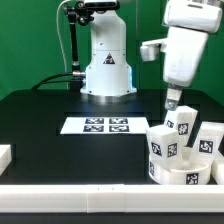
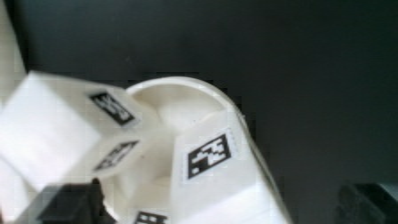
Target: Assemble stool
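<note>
White plastic parts of the stool [image 1: 185, 150] sit in a tight cluster directly under the hand [image 1: 172, 101], on the black table [image 1: 60, 150] – the round ring-like seat [image 2: 187, 100] with blocky tagged legs [image 1: 186, 125] standing up in it. The hand hangs just above this cluster with its fingers spread wide and nothing between them; in the wrist view the dark fingertips [image 2: 68, 203] show at either side of the frame, with the seat's curved rim and a tagged leg [image 2: 214, 160] between and below them. The step in hand looks like reaching down for one part, probably a leg or the seat's rim. To do it well, the hand should centre over a single piece and come straight down so that one finger goes each side of it, closing only once both fingers are clear of the neighbours – the parts stand so close that a finger could land on top of a leg or nudge the next one over. Away from the hand, toward the arm's base, the marker board [image 1: 97, 125] lies flat on the table, well apart from the cluster. A plain white bar [image 1: 5, 155] sits far off to the side, and another [image 1: 70, 205] runs along the table's near edge; neither is in the way.
</note>
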`<act>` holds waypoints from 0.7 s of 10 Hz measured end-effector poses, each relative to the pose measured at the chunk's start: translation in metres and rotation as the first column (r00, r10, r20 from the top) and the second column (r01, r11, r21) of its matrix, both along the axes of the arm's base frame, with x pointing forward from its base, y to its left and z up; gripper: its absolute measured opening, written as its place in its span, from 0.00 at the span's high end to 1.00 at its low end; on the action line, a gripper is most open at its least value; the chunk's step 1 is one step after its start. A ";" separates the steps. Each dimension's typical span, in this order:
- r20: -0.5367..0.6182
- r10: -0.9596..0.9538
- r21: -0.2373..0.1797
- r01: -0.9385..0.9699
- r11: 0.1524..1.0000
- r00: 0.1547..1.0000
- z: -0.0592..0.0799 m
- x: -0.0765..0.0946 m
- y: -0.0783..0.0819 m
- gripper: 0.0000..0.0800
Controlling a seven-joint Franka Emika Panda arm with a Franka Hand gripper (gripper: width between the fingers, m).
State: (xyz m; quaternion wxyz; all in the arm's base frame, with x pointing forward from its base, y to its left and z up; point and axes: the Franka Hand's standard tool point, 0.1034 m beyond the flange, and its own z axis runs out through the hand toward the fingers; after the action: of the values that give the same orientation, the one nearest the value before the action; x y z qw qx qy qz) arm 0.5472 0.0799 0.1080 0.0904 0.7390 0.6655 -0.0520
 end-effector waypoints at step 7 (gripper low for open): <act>-0.071 0.265 -0.057 -0.269 0.962 0.962 -0.009 0.003 -0.003 0.19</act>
State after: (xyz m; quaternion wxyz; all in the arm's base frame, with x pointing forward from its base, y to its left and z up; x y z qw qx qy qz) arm 0.5501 0.0768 0.0987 0.0997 0.6373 0.7595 -0.0845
